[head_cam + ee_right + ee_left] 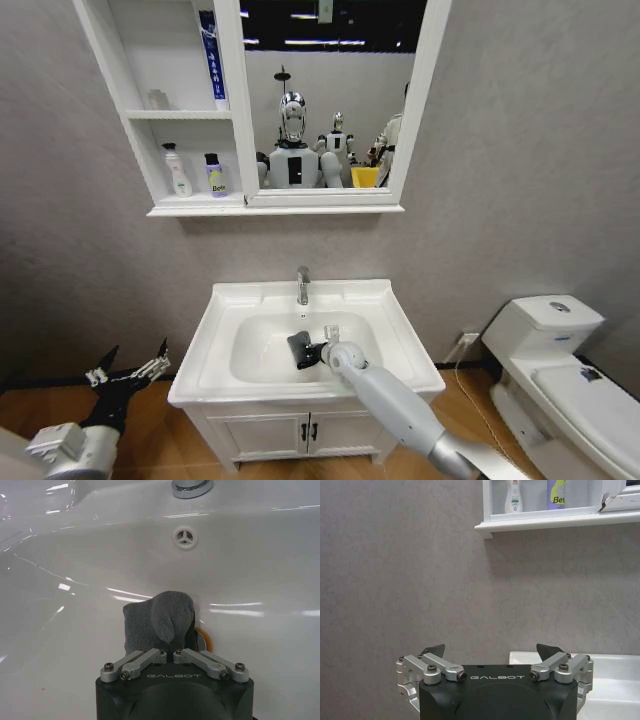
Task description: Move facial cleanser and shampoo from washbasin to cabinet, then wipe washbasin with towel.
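The right gripper was down in the bowl of the washbasin, jaws clenched on the towel, the dark cloth bunched just ahead of the fingertips and pressed against the white ceramic! The towel lay between the jaws and the overflow hole, with the chrome tap beyond, so by my reckoning any wiping stroke would run along the bowl from there. Two bottles, a white one and a purple one, stood side by side on the lower shelf of the cabinet. The left gripper hung low, well left of the basin, jaws released and holding nothing. Something orange peeked out beside the towel; I couldn't make out what. The drain was hidden under cloth and arm.
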